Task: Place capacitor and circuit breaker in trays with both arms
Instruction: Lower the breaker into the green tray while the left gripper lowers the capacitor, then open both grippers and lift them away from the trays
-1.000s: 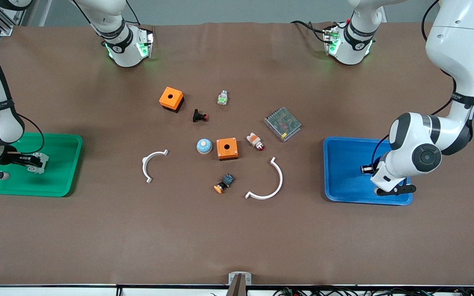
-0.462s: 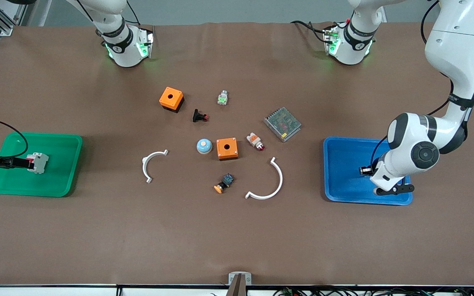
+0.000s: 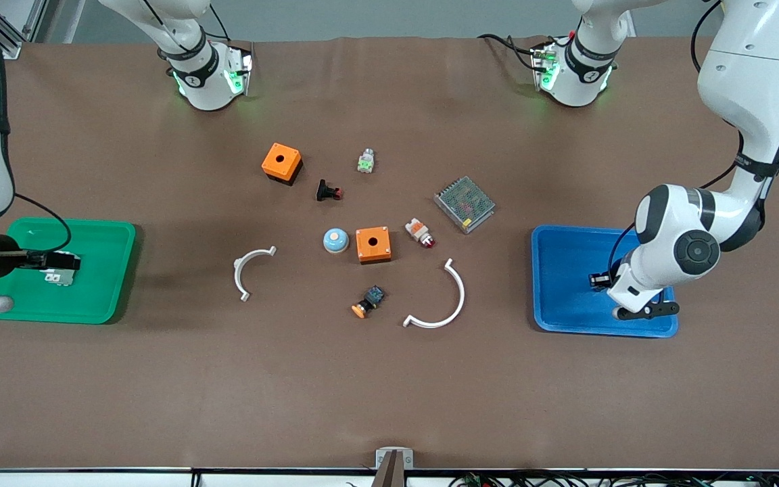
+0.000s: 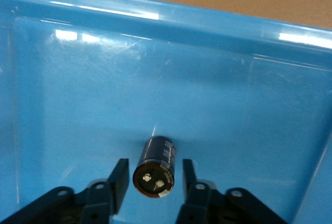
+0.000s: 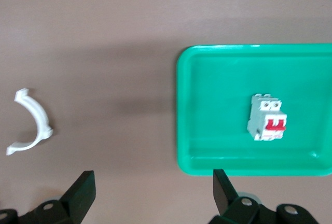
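Observation:
The capacitor (image 4: pixel 155 168), a small black cylinder, lies on the floor of the blue tray (image 4: pixel 218 32) between the fingers of my left gripper (image 4: pixel 154 182). The fingers stand apart on each side and do not touch it. In the front view the left gripper (image 3: pixel 600 279) is low over the blue tray (image 3: pixel 565 270), and the arm hides the capacitor. The white circuit breaker (image 5: pixel 267 124) with red levers lies in the green tray (image 5: pixel 207 130). My right gripper (image 5: pixel 153 190) is wide open and empty above it. In the front view the right gripper (image 3: pixel 58 260) hangs over the breaker (image 3: pixel 57 276) in the green tray (image 3: pixel 102 270).
Mid-table lie two orange boxes (image 3: pixel 282 162) (image 3: pixel 372 244), a black push button (image 3: pixel 328 191), an indicator lamp (image 3: pixel 420 233), a metal mesh power unit (image 3: pixel 464 203), a blue dome (image 3: pixel 335 240), a small green-faced part (image 3: pixel 365 161), an orange-capped button (image 3: pixel 368 302) and two white arc brackets (image 3: pixel 246 271) (image 3: pixel 447 304).
My right gripper has let go of the circuit breaker and lifted; the breaker now lies free in the green tray. My left gripper has stayed almost still over the blue tray.

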You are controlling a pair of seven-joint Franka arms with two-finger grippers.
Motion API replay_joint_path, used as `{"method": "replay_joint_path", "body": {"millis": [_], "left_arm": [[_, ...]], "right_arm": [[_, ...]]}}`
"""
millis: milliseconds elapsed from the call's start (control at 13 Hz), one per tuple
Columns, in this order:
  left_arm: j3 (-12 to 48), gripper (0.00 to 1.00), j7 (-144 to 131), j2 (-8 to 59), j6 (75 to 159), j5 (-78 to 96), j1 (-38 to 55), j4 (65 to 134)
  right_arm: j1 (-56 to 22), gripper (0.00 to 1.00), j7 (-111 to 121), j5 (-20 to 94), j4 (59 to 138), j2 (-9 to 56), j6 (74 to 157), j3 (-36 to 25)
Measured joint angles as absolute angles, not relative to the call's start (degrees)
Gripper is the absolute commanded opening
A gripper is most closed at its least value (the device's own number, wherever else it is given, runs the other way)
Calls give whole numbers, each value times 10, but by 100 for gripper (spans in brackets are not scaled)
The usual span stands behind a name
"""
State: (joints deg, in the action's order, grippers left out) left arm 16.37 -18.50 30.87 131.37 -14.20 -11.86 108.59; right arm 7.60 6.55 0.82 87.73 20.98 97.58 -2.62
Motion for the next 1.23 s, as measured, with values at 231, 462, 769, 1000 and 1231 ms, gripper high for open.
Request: {"method": "replay_joint_path", "body": {"millis": [231, 462, 769, 1000, 1231], "left_arm": [[180, 99, -180, 250, 1233, -142, -120, 1079], [203, 99, -174, 165, 1150, -142, -120, 1079], [203, 99, -75, 44, 1048, -32, -153, 1064], [199, 99, -14, -28, 972, 12, -200, 1038], [200, 99, -13, -50, 945, 14, -199, 1004]], "right_arm": [[37, 100, 21, 8, 877, 170, 937, -26], [17, 100, 12, 8, 878, 142, 914, -25], [15, 100, 12, 8, 878, 120, 889, -26], [15, 100, 13, 8, 878, 116, 884, -25], [6, 100, 13, 8, 878, 115, 878, -24]]}}
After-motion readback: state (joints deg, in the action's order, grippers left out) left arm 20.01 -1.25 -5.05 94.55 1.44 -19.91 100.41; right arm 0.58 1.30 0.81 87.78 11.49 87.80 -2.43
